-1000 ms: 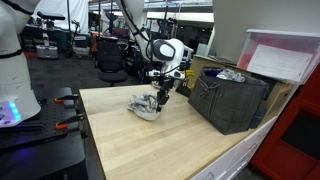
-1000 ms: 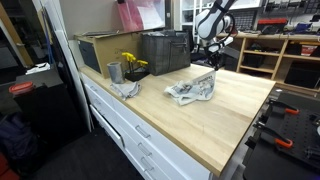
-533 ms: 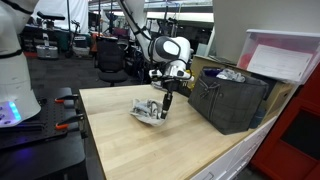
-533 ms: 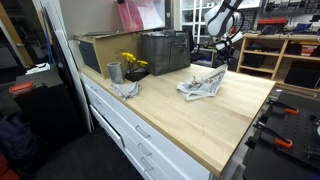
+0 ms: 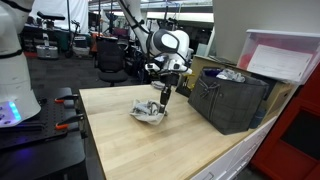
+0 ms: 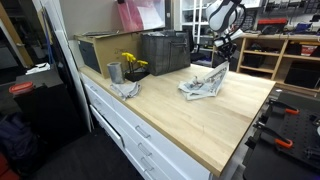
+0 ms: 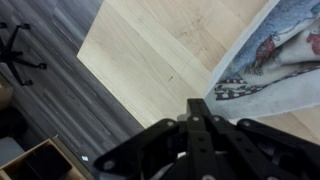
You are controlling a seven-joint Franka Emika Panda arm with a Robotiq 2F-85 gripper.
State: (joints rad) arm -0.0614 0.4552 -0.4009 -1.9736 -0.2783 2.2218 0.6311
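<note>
A white patterned cloth [image 5: 148, 112] lies crumpled on the wooden table [image 5: 130, 145], and shows in both exterior views [image 6: 202, 87]. My gripper [image 5: 165, 94] stands over its edge, fingers pressed together, pinching a corner of the cloth and holding it slightly lifted [image 6: 221, 66]. In the wrist view the shut fingers [image 7: 196, 102] point down at the table [image 7: 160, 50], with the cloth [image 7: 270, 60] at the right.
A dark grey tote bag [image 5: 230, 100] stands beside the cloth, also in an exterior view [image 6: 165, 52]. A cardboard box [image 6: 100, 48], a metal cup [image 6: 114, 72], yellow flowers [image 6: 130, 62] and a second cloth [image 6: 127, 89] sit further along. The table edge and floor [image 7: 60, 90] are close.
The gripper has dragged the cloth a little across the table and risen slightly, lifting the pinched corner.
</note>
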